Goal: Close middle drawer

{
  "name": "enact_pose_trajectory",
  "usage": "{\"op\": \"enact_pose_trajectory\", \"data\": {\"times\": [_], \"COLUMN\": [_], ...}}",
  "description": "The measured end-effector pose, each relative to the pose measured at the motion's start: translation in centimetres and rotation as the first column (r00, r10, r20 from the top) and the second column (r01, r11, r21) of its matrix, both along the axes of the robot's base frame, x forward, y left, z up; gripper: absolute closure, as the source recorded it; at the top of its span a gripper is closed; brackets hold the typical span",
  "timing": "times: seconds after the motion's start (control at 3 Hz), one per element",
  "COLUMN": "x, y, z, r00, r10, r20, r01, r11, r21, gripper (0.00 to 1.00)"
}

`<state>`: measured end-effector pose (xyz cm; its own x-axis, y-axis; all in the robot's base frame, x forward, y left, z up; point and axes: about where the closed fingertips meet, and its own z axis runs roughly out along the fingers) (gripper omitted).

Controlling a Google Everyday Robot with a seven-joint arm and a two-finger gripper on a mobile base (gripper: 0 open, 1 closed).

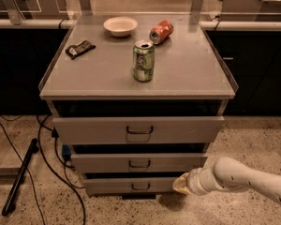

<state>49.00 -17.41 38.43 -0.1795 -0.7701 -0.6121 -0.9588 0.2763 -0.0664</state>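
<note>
Stacking down the grey cabinet [187, 74] are three drawers. The middle drawer [107, 164] stands pulled out a little. On top are two cans, a green can [144, 61] upright and a red can [161, 32] lying down, plus one bowl [120, 26] and one dark packet [80, 49]; their lettering is unreadable. The gripper [180, 184] sits at the bottom drawer's [112, 185] right end; whether it is open or closed, I cannot tell.
</note>
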Motion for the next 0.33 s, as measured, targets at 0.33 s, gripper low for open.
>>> {"op": "enact_pose_trajectory", "data": {"times": [0.33], "x": [-2.01], "y": [0.71], "z": [-0.13], "r00": [0.9970], "r10": [0.050], "r20": [-0.058], "r01": [-0.049], "r11": [0.999], "r21": [0.022], "gripper": [0.82]}}
